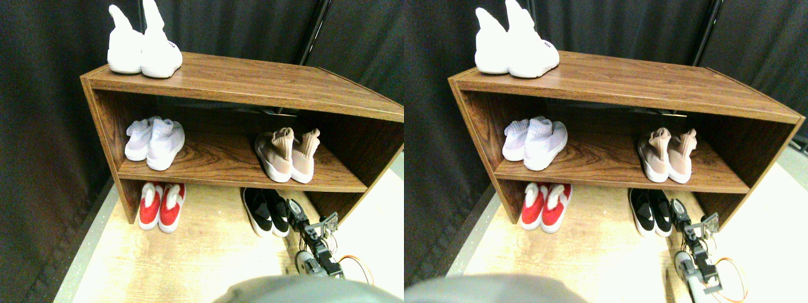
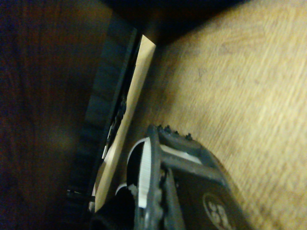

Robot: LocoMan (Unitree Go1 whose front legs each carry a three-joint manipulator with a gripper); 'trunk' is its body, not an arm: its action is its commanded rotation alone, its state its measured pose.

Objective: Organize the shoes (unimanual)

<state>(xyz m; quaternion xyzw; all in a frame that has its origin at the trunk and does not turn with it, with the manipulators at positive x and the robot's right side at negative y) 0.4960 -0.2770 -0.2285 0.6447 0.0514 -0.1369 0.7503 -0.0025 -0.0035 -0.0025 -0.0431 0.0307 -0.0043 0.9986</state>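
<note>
A wooden shelf (image 1: 252,79) stands on a pale wood floor (image 1: 208,252) before a dark curtain (image 1: 44,126). At the left end of its top board sits a white high-cuff pair (image 1: 142,53), side by side. On the middle board, at the left, is a pale lilac-white pair (image 1: 156,142); under it on the floor, a red-and-white pair (image 1: 162,206), toes toward the camera. Further right on the middle board the beige pair (image 1: 287,156) stands with white soles, the two shoes touching and angled a little. Below it, on the floor under the board, the black pair (image 1: 267,211) lies close together with white soles showing at the toes. Just to the right of the black pair, the right tool (image 1: 297,211) reaches in low over the floor, next to the outer black shoe; whether it touches that shoe cannot be told. In the wrist view the dark jaw frame (image 2: 168,187) is close above the floor, with a white sole edge (image 2: 143,172) right beside it and the shelf's dark side panel (image 2: 48,120) beyond. Whether the tool is open, closed or gripping anything cannot be told.
</note>
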